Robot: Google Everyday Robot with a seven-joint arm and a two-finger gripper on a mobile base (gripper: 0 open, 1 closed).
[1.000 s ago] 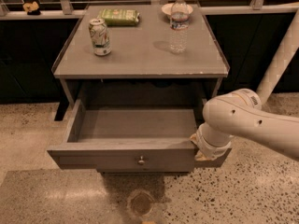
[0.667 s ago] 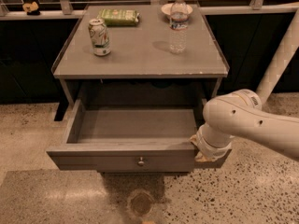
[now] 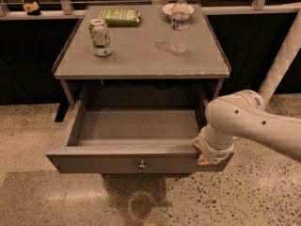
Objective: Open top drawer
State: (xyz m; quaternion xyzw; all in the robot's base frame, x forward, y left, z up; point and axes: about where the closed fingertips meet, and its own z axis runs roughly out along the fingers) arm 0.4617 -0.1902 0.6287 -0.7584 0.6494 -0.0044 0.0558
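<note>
The top drawer (image 3: 117, 161) is a wide grey wooden drawer with a small round metal knob (image 3: 141, 164) at the centre of its flat front. It stands pulled far out from the grey cabinet (image 3: 141, 55) and its inside is bare. My gripper (image 3: 207, 155) is at the drawer's right front corner, at the end of the white arm (image 3: 254, 121) that comes in from the right. The arm's wrist leaves the gripper's tips in view.
On the cabinet top stand a soda can (image 3: 100, 36), a clear water bottle (image 3: 179, 25), a green snack bag (image 3: 120, 16) and a white bowl (image 3: 169, 8). A railing runs behind. A white post (image 3: 282, 60) stands at the right. The floor is speckled stone.
</note>
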